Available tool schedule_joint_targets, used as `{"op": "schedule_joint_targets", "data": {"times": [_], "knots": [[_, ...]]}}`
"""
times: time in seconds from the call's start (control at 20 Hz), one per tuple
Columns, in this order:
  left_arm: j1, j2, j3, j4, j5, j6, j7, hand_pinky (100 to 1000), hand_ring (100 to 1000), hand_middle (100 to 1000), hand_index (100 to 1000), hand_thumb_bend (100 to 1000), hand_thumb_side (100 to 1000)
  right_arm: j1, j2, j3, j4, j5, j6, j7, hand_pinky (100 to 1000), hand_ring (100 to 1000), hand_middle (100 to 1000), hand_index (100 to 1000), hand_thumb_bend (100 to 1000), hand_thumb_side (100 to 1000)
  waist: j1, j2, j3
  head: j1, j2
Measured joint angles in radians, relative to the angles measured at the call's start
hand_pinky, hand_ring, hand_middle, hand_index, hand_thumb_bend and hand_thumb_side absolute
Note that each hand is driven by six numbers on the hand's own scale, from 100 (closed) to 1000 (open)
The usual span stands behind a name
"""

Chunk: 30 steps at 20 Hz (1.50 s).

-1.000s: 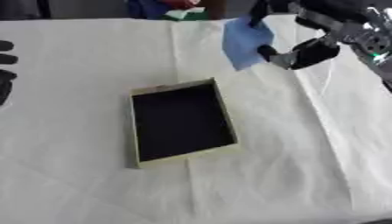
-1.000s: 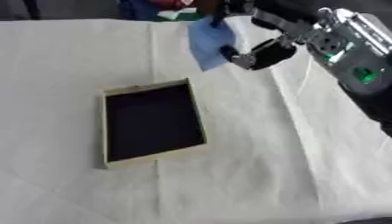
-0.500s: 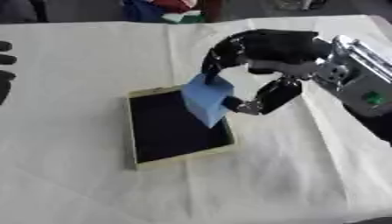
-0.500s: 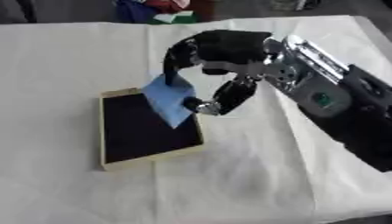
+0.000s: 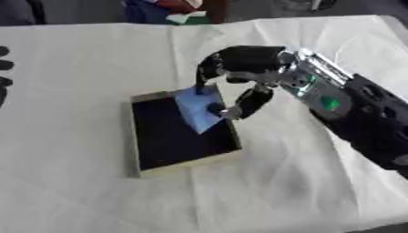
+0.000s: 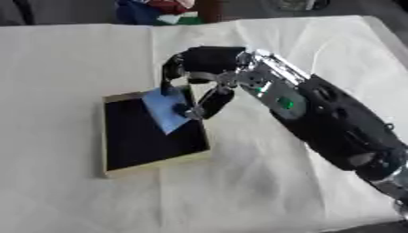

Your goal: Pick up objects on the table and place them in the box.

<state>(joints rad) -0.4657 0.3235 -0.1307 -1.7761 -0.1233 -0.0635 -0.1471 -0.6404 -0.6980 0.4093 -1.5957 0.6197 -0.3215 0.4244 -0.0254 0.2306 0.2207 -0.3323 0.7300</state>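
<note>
A flat box (image 5: 137,136) with a black inside and pale rim lies open on the white-covered table. My right hand (image 5: 239,68) reaches in from the right and hangs over the box's upper right corner. Its fingers and thumb are curled on a light blue cube (image 5: 197,110), which tilts down into the box. My left hand (image 5: 3,77) shows only as dark fingers at the left edge of the left eye view, resting on the table.
A white cloth (image 5: 95,50) covers the whole table, with creases running across it. Coloured things (image 5: 171,11) lie past the table's far edge. My right forearm (image 5: 359,118) crosses the right side of the table.
My right hand has carried the blue object down and leftward to the box, and lowered it slightly further in the last half second.
</note>
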Motion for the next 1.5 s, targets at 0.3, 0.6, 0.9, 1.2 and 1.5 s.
{"op": "schedule_joint_targets", "data": {"times": [0.3,0.6,0.9,1.2,1.5], "knots": [[0.000,0.000,0.000,0.000,0.000,0.000,0.000,694,772,768,901,589,721,-0.002,0.030,0.005,0.068,0.051,-0.005,-0.031,905,911,878,969,270,473,-0.001,0.003,-0.005,0.001,0.000],[0.001,0.000,0.000,0.001,0.000,-0.001,0.001,693,772,768,901,589,722,0.013,0.033,-0.012,0.073,0.074,0.006,-0.087,919,934,959,1000,378,536,-0.005,0.001,-0.014,0.008,0.001],[0.010,0.000,0.000,0.003,0.000,-0.002,0.004,693,773,768,901,589,723,0.043,0.007,-0.062,0.000,0.052,0.049,-0.161,903,923,952,998,370,569,-0.004,-0.008,-0.028,0.019,0.008],[0.020,0.000,0.007,0.005,0.000,-0.002,0.013,692,774,769,901,588,725,0.102,-0.035,-0.148,-0.132,-0.042,0.114,-0.238,846,862,895,970,295,560,0.000,-0.015,-0.056,0.037,0.009],[0.035,0.000,0.019,0.006,0.000,-0.003,0.046,687,775,769,896,587,721,0.240,-0.068,-0.294,-0.312,-0.250,0.202,-0.432,779,805,828,924,204,493,-0.001,-0.017,-0.086,0.075,0.017]]}}
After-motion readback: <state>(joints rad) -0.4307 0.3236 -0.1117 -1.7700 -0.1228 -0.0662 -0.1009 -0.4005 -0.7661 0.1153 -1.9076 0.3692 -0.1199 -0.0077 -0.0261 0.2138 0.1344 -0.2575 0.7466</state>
